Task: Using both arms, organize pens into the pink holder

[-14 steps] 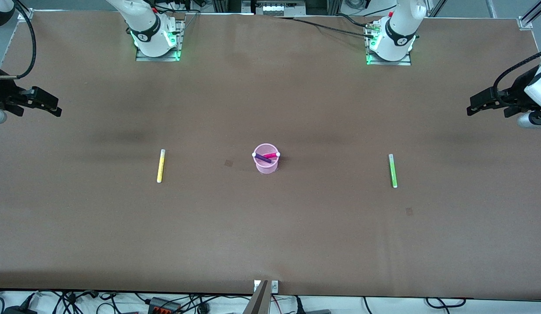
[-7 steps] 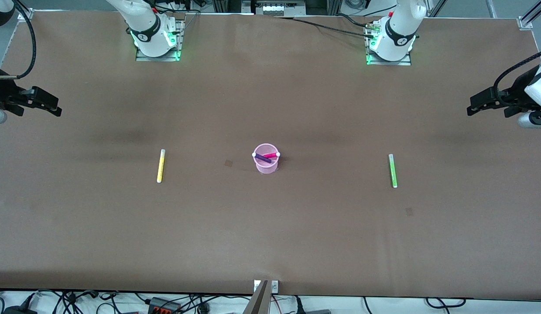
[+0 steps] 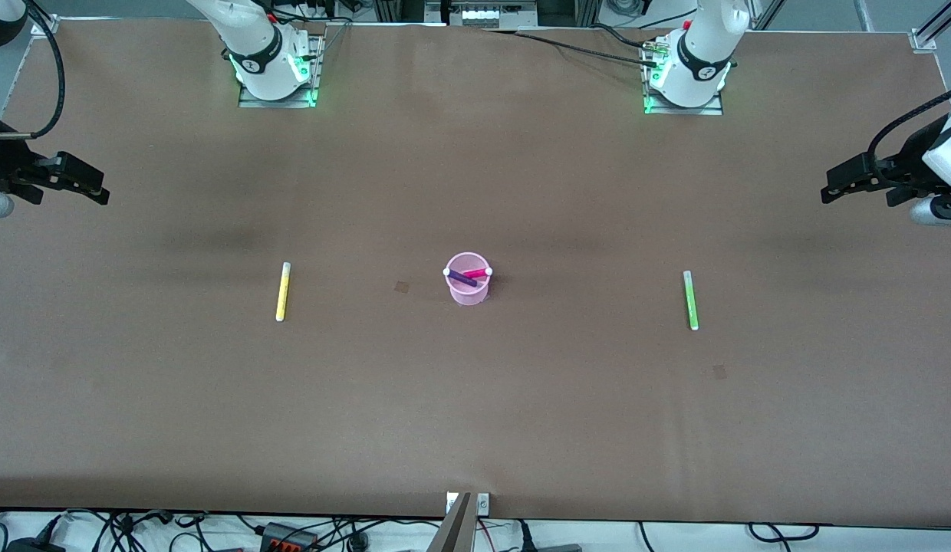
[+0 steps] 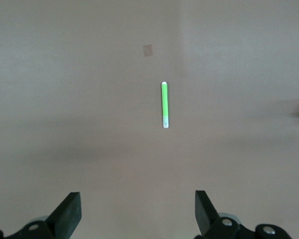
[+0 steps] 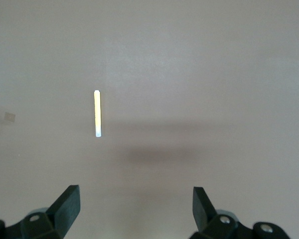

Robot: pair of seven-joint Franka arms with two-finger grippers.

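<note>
The pink holder (image 3: 468, 280) is seen upright near the middle of the brown table (image 3: 475, 414), and two pens are held inside it: the magenta pen (image 3: 477, 273) and the purple pen (image 3: 460, 277), which are crossed and leaned against the rim. The yellow pen (image 3: 282, 291) is laid flat on the table toward the right arm's end, well apart from the holder, and the green pen (image 3: 690, 300) is laid flat toward the left arm's end, likewise well apart. The right gripper (image 3: 92, 192) is held in the air over the table's edge at its own end, its jaws spread wide and nothing grasped. The left gripper (image 3: 832, 188) is held over the edge at its own end, its jaws also spread and empty.
</note>
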